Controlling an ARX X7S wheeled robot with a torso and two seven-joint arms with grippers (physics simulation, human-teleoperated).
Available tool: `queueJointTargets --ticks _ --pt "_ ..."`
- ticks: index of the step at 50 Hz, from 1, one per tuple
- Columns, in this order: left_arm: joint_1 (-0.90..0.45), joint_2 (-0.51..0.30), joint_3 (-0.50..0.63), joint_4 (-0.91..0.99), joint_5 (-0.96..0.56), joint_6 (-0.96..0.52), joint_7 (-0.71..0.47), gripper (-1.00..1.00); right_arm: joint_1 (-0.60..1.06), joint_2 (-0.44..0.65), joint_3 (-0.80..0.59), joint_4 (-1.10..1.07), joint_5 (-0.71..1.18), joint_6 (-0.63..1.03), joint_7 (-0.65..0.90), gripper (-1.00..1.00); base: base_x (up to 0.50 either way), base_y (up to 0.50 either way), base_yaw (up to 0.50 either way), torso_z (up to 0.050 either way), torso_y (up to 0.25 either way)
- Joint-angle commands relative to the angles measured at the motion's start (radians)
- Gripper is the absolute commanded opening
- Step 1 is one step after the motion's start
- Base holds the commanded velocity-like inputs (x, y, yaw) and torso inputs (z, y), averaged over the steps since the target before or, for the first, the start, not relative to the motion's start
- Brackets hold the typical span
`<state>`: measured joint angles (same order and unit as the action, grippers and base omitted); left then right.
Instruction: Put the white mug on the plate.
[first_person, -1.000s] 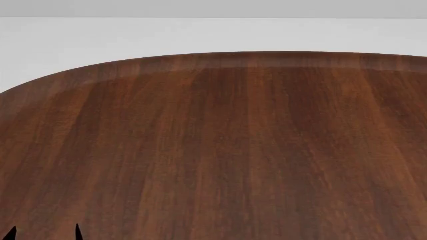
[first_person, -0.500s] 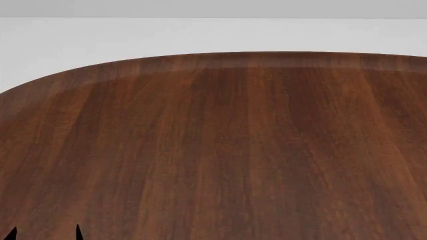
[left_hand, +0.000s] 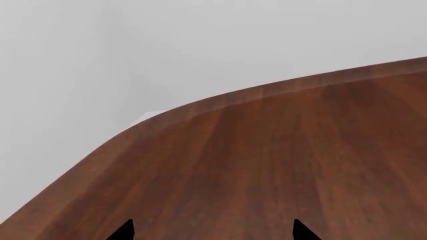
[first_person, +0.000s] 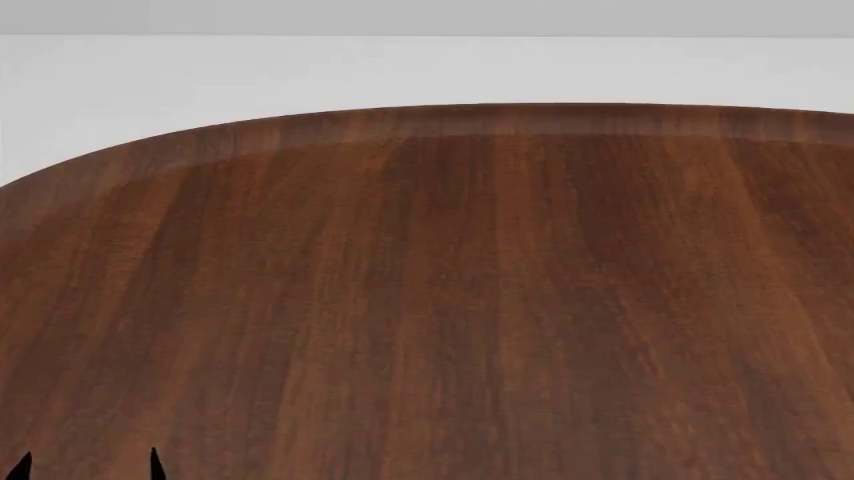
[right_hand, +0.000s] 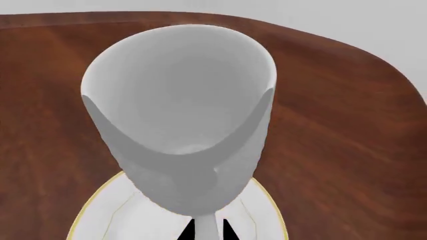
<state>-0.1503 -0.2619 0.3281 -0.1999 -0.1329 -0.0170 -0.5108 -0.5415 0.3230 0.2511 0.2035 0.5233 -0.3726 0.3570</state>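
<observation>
In the right wrist view the white mug (right_hand: 180, 115) fills the middle, and I look into its open mouth. Its white handle (right_hand: 207, 227) runs between the two black fingertips of my right gripper (right_hand: 207, 231), which is shut on it. The plate (right_hand: 107, 215), white with a thin golden rim, lies right under the mug. I cannot tell whether the mug's base touches it. My left gripper (left_hand: 212, 231) is open and empty over bare wood, and only its tips show low at the left of the head view (first_person: 88, 468). Mug, plate and right gripper are out of the head view.
The dark wooden table (first_person: 441, 300) has a rounded far edge (first_person: 441, 115) with pale floor beyond it. In the left wrist view a curved table corner (left_hand: 167, 117) lies ahead of the gripper. The table edge also curves behind the mug in the right wrist view (right_hand: 373, 60).
</observation>
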Motion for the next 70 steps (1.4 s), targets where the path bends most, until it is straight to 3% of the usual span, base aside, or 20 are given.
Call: queueJointTargets --ticks 1,70 --pt "-0.01 0.002 0.004 -0.016 0.006 -0.001 -0.009 1.0 -0.007 -0.012 0.0 0.019 -0.01 -0.017 -0.019 -1.0 0.0 0.0 0.0 0.0 0.0" --pt "-0.002 -0.017 0.018 0.015 -0.001 -0.008 -0.034 1.0 0.02 -0.022 -0.006 0.097 0.056 -0.004 -0.068 -1.0 0.0 0.0 0.0 0.0 0.0"
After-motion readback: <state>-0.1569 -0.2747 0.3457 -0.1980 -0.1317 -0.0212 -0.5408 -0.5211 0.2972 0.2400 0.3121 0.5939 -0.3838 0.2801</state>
